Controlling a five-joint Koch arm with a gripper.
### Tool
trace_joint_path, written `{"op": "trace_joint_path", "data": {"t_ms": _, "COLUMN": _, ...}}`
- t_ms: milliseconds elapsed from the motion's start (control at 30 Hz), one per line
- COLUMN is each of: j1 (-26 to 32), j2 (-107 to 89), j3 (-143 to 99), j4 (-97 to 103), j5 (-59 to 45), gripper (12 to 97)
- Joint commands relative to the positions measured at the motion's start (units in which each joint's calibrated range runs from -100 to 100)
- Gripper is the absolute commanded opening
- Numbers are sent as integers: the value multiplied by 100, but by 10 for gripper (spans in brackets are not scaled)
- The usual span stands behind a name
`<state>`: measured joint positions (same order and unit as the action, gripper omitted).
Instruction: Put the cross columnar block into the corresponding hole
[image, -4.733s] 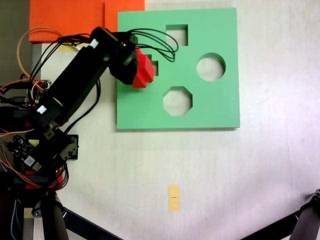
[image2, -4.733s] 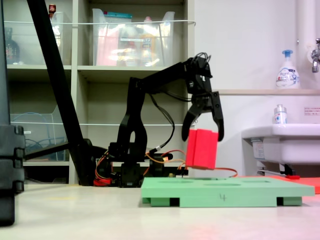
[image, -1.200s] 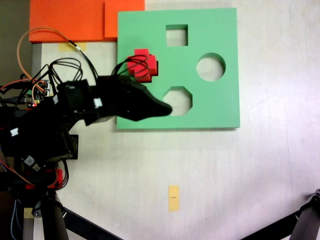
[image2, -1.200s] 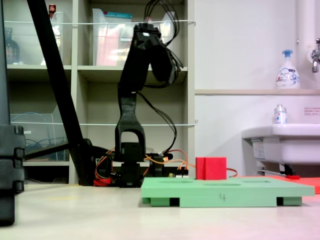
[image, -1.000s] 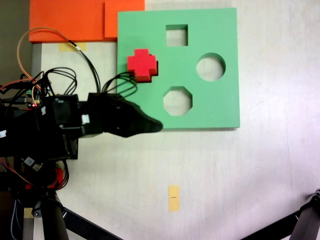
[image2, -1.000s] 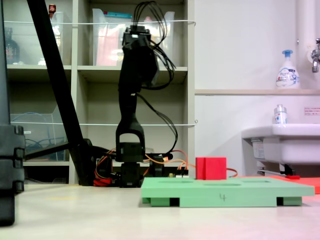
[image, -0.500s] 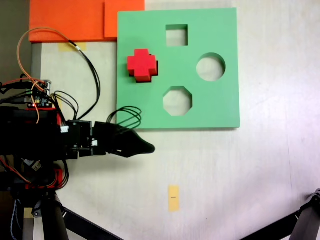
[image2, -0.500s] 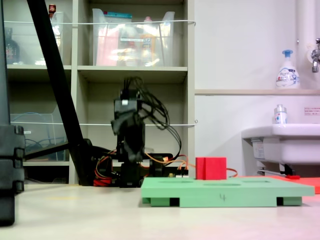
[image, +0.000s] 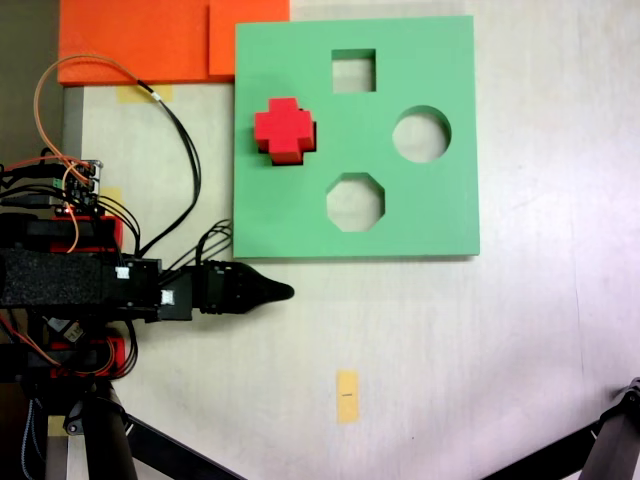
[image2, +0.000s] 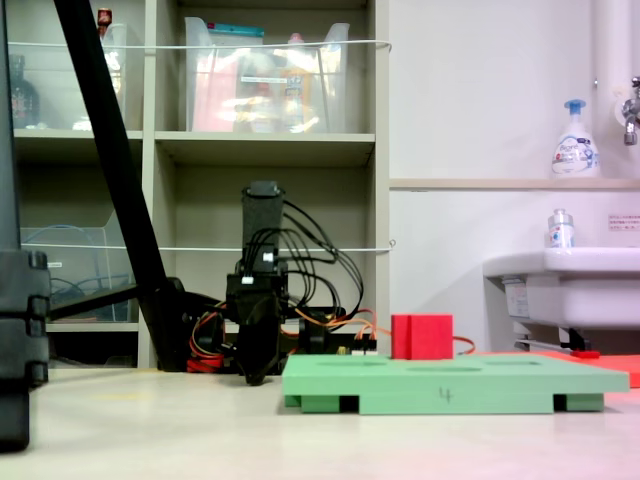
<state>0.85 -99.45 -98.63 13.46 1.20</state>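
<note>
We find the block (image: 285, 131) standing upright in the cross hole of the board (image: 430, 215), its top well proud of the surface in a fixed view (image2: 421, 337). The gripper (image: 283, 292) lies folded low on the table (image: 480, 350), off the board's near-left corner; jaws look closed, holding nothing. Task judged complete.

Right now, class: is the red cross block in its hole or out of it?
In, partly. The red cross block stands upright in the green board, its top protruding above the surface. The gripper is away.
</note>
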Motion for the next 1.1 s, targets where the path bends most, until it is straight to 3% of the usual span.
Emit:
{"op": "trace_joint_path", "data": {"t_ms": 0, "j1": 15, "j2": -55, "j3": -137, "j4": 65, "j5": -44, "gripper": 498}}
{"op": "trace_joint_path", "data": {"t_ms": 167, "j1": -10, "j2": -55, "j3": -137, "j4": -1149, "j5": -44, "gripper": 493}}
{"op": "trace_joint_path", "data": {"t_ms": 1067, "j1": -5, "j2": -55, "j3": -137, "j4": -1139, "j5": -34, "gripper": 493}}
